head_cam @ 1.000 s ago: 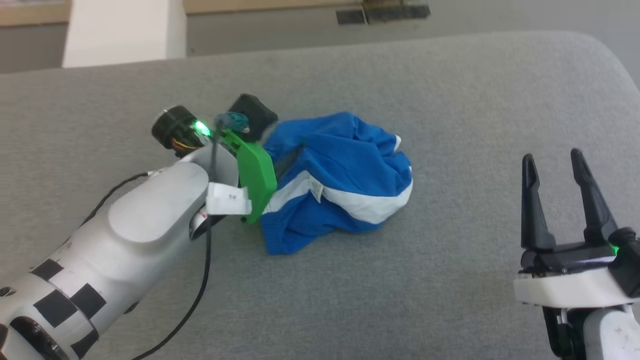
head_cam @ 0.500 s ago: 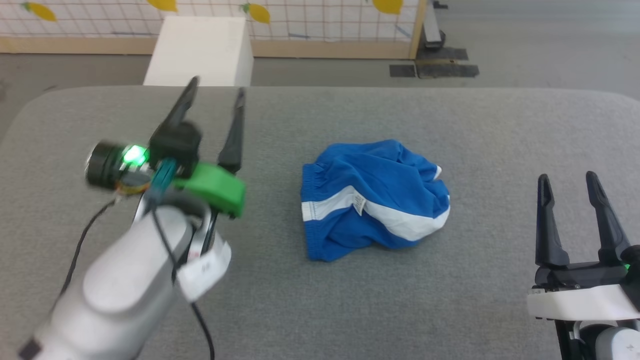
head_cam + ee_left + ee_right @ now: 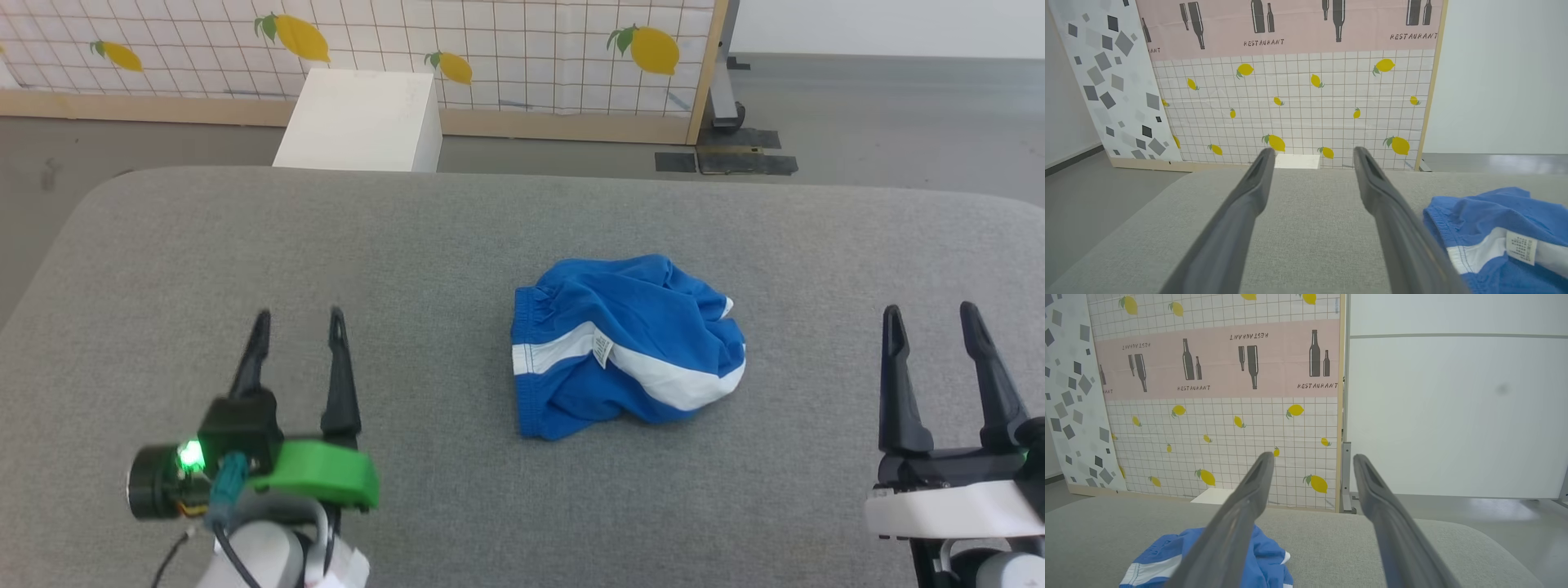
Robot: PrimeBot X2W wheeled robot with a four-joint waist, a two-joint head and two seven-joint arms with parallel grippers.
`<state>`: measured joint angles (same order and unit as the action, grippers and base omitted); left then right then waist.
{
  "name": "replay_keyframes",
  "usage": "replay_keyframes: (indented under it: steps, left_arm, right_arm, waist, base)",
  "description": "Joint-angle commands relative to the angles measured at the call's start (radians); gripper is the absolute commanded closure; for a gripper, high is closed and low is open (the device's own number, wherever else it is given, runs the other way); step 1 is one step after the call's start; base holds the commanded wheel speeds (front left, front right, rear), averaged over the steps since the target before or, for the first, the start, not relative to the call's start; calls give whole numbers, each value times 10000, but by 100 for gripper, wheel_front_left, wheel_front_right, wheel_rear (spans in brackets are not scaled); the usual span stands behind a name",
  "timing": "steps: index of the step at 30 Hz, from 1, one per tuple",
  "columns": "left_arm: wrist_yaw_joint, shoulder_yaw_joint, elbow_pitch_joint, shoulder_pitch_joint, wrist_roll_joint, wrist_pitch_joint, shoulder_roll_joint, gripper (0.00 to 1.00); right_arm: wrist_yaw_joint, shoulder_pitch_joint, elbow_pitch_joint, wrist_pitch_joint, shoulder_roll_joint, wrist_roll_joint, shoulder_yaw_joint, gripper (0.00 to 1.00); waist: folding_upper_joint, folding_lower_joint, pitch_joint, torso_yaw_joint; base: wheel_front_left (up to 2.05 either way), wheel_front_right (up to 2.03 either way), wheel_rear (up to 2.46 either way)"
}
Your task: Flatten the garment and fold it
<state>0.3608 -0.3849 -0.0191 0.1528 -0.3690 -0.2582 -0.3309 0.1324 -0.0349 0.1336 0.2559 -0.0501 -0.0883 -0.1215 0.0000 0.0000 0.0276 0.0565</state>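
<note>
Two items, left tool (image 3: 298,317) and right tool (image 3: 929,310), are hovering high over the grey table (image 3: 457,237), fingers spread wide, gripping nothing. Shorts (image 3: 629,351), blue with a white stripe, are lying bunched on the table between the tools, touching neither. Flattening is not yet beginning; the next move is probably calling for both tools pinching the waistband (image 3: 525,392) and drawing it apart. Heap is running roughly left-right, waistband facing the left tool.

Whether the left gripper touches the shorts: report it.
Apart. The head view shows bare grey cushion between the left gripper and the shorts; its jaws stand open.
</note>
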Motion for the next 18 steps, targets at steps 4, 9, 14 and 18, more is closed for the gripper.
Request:
replay_keyframes:
  steps: [4,9,14,18]
  left_arm:
    - [-712,635,-116,-734,728,-35,493,0]
    - [-1368,1136,-504,-1152,1324,-35,977,0]
    - [-1833,1580,-789,-1337,1776,-35,1352,0]
    - [-2086,1895,-905,-1399,2045,-35,1599,0]
  right_arm:
    - [-17,-246,-157,59,-1,-95,112,0]
    - [-17,-370,-352,59,-1,-118,271,0]
    - [-17,-454,-537,59,-1,-136,337,0]
    - [-17,-477,-635,59,-1,-124,340,0]
  waist:
    - [0,0,-46,-5]
    - [0,0,-62,4]
    - [0,0,-83,-6]
    - [0,0,-91,-10]
  base:
    - [0,0,0]
    - [0,0,0]
    - [0,0,0]
    - [0,0,0]
